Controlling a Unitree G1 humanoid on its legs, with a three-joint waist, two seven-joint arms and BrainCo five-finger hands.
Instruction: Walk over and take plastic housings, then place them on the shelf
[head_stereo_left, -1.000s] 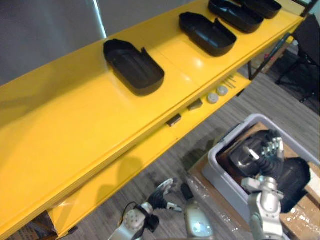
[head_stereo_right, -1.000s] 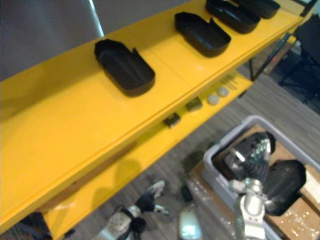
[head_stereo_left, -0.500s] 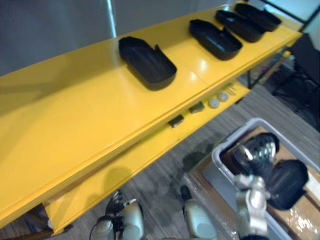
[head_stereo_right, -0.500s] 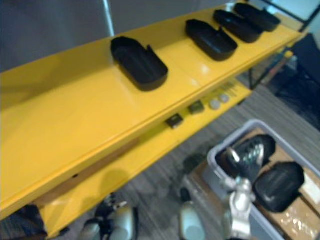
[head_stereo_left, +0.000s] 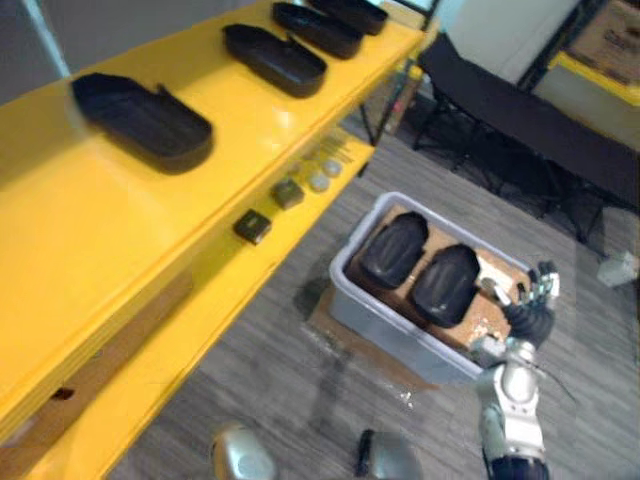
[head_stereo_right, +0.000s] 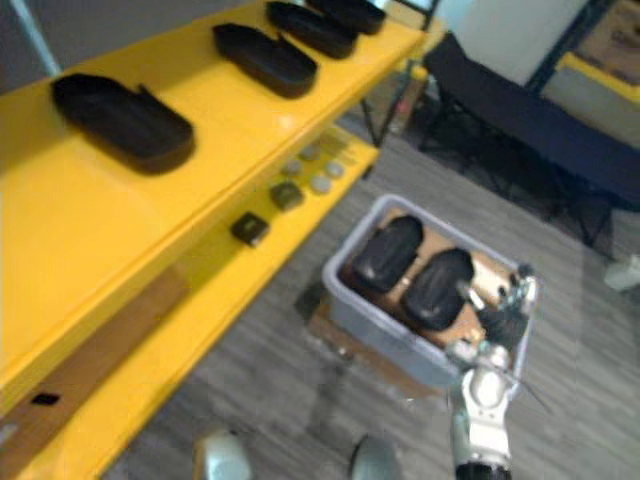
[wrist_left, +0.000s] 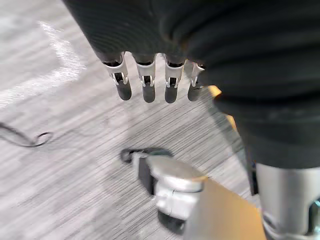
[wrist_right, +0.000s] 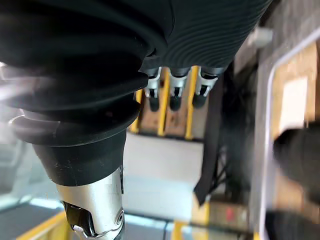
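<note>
Two black plastic housings (head_stereo_left: 393, 250) (head_stereo_left: 447, 283) lie side by side, hollow side down, in a grey bin (head_stereo_left: 372, 310) on the floor. Several more black housings (head_stereo_left: 140, 120) (head_stereo_left: 275, 58) rest hollow side up along the yellow shelf top (head_stereo_left: 70, 230). My right hand (head_stereo_left: 531, 306) hovers at the bin's right end, beside the nearer housing, fingers straight and holding nothing. The right wrist view shows the bin's rim (wrist_right: 264, 125) and a dark housing (wrist_right: 300, 150) past the fingers. My left hand (wrist_left: 145, 82) hangs over the grey floor, fingers straight and empty.
The bin sits on a cardboard sheet (head_stereo_left: 340, 335). A lower yellow shelf (head_stereo_left: 190, 310) carries small dark blocks (head_stereo_left: 252, 226) and round discs (head_stereo_left: 320, 180). A black folding bed (head_stereo_left: 520, 110) stands behind the bin at the right.
The camera has swung right, so the bin is now mid-view. My right hand has left the housings in the bin and now sits at its right end, empty.
</note>
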